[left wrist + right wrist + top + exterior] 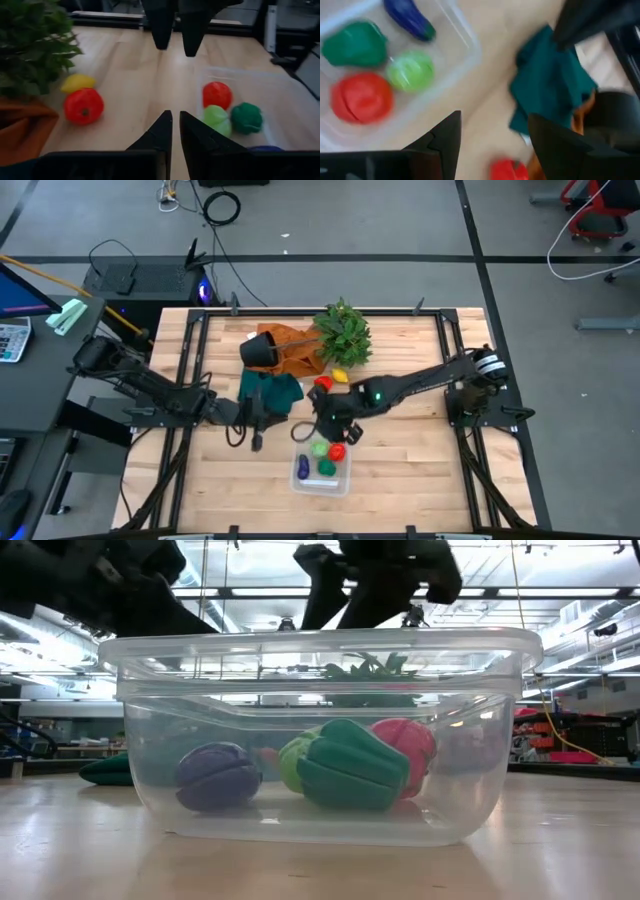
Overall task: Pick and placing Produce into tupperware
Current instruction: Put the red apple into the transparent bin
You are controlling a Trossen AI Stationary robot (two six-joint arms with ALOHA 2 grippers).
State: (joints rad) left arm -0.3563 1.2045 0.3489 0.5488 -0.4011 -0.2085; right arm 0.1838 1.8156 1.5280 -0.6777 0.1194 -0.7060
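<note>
Right end effector [338, 432], fingers apart and empty, sits at the tupperware's [303, 483] 12 o'clock rim; next red produce [323, 383] and yellow one [340, 376] lie loose on the worktop [420, 470] at its 12 o'clock, nearer it than the closed left end effector [254, 442].

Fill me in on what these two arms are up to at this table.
The arms are loading toy produce into the clear rectangular plastic tub. It already holds a purple piece, a dark green piece, a light green piece and a red piece. The right gripper hovers just beyond the tub's far edge, fingers open and empty. The left gripper waits to the tub's left, shut. A red tomato-like piece and a yellow piece lie on the wooden table by the leafy plant.
</note>
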